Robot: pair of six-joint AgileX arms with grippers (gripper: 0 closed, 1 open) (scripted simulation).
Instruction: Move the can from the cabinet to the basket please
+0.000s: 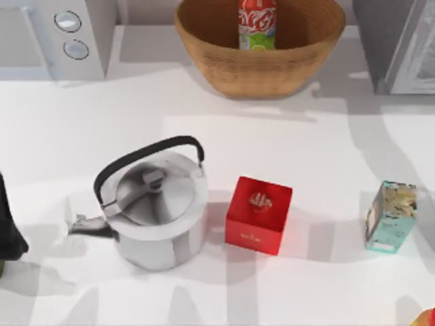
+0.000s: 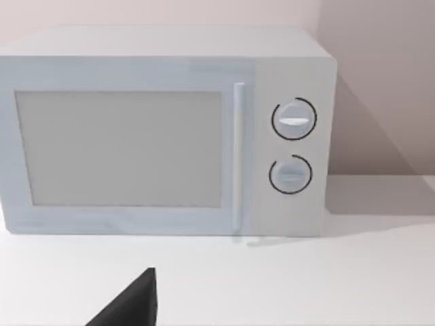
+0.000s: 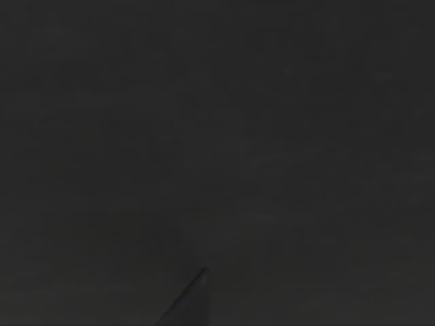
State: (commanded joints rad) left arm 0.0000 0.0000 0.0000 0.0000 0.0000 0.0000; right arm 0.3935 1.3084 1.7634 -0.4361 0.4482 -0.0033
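— One job looks all but finished: the small red drink can with white script and a green lower band point(image 1: 257, 24) stands upright inside the large round tan wicker basket point(image 1: 204, 47) at the bench's far edge, near the middle.

— And the dark grey cabinet with the pale framed door point(image 1: 397, 44)?

— It sits at the far right corner, well apart from the can. Nothing grips the can, so the carrying step seems done; what remains, as a judgement, is for the arms to keep clear and settle.

— Where are the grippers?

— The left arm point(image 1: 10, 224) is a dark shape at the bench's left edge, parked. Its wrist camera faces the white two-knob appliance point(image 2: 170, 136) in the far left corner, with a dark wedge of the left gripper point(image 2: 129, 305) at the frame's edge; whether it is wide or narrow cannot be told. The right wrist view is dark.

— So the can relative to either gripper?

— Well apart from the left one, with the silver kettle point(image 1: 156, 207) between. The red cube box point(image 1: 259, 214) and teal carton point(image 1: 390, 216) stand nearer the front, untouched.
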